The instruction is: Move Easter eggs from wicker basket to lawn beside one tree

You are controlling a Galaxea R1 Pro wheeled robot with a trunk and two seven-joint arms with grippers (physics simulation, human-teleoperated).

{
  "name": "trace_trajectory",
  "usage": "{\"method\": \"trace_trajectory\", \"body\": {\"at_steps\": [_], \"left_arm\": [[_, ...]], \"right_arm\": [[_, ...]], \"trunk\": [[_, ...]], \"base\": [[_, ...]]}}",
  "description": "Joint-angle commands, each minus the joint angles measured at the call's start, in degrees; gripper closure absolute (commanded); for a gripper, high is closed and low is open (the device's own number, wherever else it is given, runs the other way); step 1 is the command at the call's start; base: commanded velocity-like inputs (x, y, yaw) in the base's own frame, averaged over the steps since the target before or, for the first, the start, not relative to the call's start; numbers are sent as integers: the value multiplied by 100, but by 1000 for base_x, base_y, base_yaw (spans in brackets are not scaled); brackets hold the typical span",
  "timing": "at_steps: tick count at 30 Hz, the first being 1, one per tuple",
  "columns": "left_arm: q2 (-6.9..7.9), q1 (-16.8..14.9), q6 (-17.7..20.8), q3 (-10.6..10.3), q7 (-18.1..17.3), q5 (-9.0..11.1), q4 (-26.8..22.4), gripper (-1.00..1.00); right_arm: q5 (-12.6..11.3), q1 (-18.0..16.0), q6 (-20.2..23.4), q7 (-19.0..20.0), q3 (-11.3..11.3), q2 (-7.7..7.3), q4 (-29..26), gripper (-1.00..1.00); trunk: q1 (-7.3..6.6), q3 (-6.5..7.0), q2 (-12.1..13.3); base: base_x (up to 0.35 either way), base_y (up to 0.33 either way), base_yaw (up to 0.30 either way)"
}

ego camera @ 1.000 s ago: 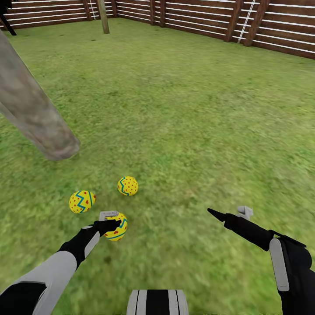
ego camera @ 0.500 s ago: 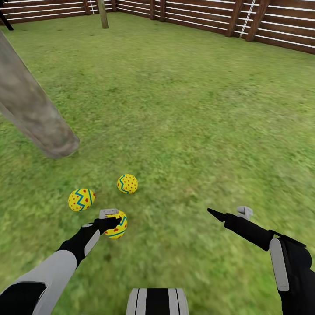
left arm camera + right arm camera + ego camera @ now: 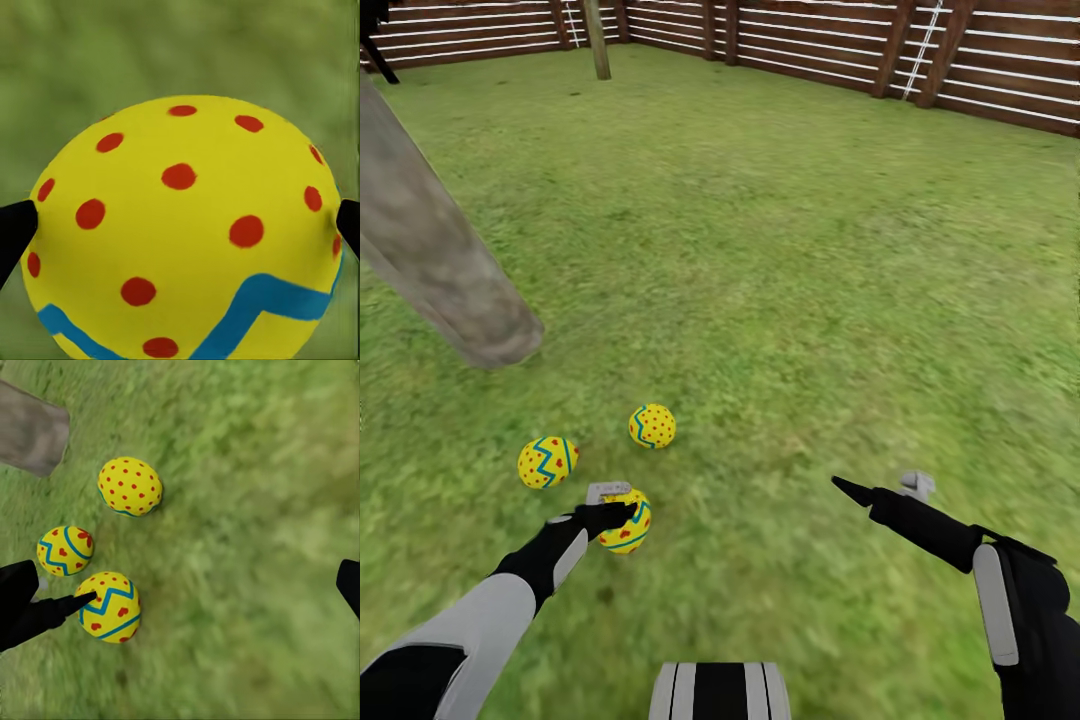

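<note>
My left gripper (image 3: pixel 612 503) is open around the third egg (image 3: pixel 626 520), at 5 o'clock from the tree (image 3: pixel 450 280); nudged carelessly, it may roll away; right gripper (image 3: pixel 880 488) is apart

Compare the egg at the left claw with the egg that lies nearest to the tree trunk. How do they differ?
The egg at the left claw sits between the left claw's fingers; the egg nearest the trunk lies free on the lawn. The first is closest to the robot; the second lies closer to the tree trunk. Both are yellow with a blue zigzag and red marks.
</note>
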Motion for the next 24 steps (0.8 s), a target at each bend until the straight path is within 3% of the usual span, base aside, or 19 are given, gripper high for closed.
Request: {"method": "trace_trajectory", "body": {"at_steps": [1,14,24], "left_arm": [[7,0,31,-45,2,57,-10,-100],[7,0,44,-50,-7,45,-16,-100],[7,0,273,-53,-25,39,-54,-100]], "right_arm": [[3,-3,27,16,8,1,-1,-100],[1,-3,26,11,30,1,-1,-100],[3,-3,26,11,32,1,-1,-100]], "trunk": [[-3,19,0],[-37,307,18],[-63,529,31]], "base": [[0,0,0],[0,0,0],[0,0,0]]}}
